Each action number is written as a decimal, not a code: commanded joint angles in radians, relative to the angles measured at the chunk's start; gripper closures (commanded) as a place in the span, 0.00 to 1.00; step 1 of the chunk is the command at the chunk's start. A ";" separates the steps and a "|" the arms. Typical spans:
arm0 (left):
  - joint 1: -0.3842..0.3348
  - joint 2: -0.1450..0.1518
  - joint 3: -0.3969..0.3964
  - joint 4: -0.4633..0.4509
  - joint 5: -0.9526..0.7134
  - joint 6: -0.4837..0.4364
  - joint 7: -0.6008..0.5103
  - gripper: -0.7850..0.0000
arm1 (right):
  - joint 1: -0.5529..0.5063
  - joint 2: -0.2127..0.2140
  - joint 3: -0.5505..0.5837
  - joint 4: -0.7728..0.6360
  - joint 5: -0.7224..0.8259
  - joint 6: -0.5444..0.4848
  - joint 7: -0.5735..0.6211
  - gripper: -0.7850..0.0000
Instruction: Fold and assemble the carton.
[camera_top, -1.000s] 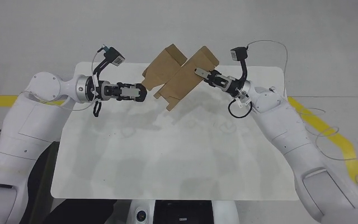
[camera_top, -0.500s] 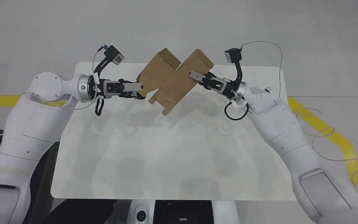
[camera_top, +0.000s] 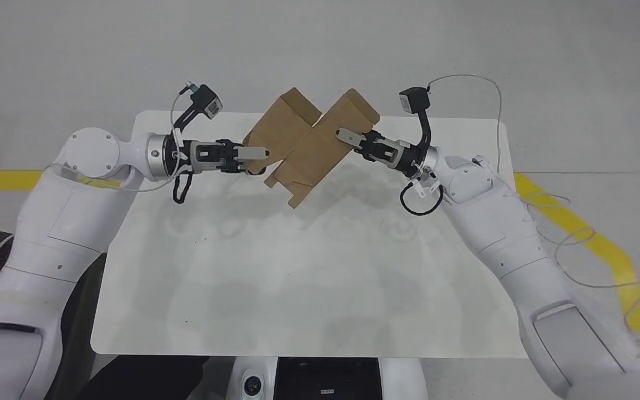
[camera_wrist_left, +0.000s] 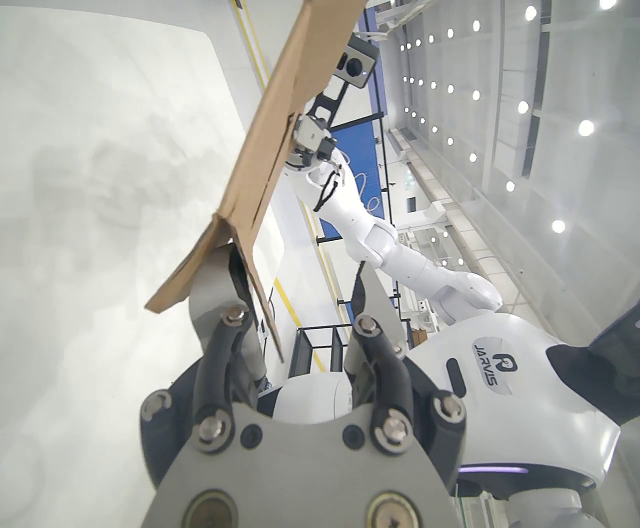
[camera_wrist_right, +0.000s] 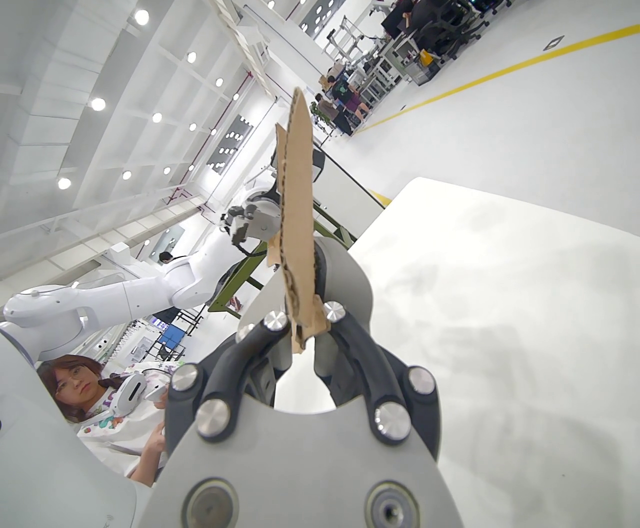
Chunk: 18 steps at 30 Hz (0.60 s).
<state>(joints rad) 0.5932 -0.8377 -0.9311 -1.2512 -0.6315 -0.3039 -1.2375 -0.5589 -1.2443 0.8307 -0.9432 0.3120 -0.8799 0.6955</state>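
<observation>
Carton (camera_top: 305, 140) is held tilted over the desk's (camera_top: 300, 280) far side by right end effector (camera_top: 342, 133); left end effector (camera_top: 262, 153) is set at its left edge.

The carton (camera_top: 305, 145) is brown corrugated cardboard, matt and slightly rough, and its raw cut edges show the fluting. The table (camera_top: 300, 290) has a smooth white top with a dull sheen. The left gripper (camera_wrist_left: 292, 272) and right gripper (camera_wrist_right: 306, 282) share matt grey fingers (camera_wrist_right: 345, 280), black plastic links (camera_wrist_right: 380, 350) with a slight gloss, and bright polished metal screws (camera_wrist_right: 276, 320).
</observation>
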 joint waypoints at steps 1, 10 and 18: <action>-0.002 -0.002 0.009 0.007 0.046 0.019 0.010 0.60 | 0.000 -0.001 0.002 0.001 -0.002 -0.001 0.002 1.00; -0.008 -0.018 0.015 0.026 0.061 0.043 0.029 0.71 | -0.002 -0.007 0.013 0.005 -0.007 -0.005 0.014 1.00; -0.012 -0.026 0.000 0.042 0.043 0.054 0.009 0.70 | -0.002 -0.012 0.021 0.010 -0.021 -0.004 0.019 1.00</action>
<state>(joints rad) 0.5819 -0.8630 -0.9296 -1.2102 -0.5895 -0.2510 -1.2274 -0.5604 -1.2558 0.8512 -0.9331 0.2917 -0.8837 0.7154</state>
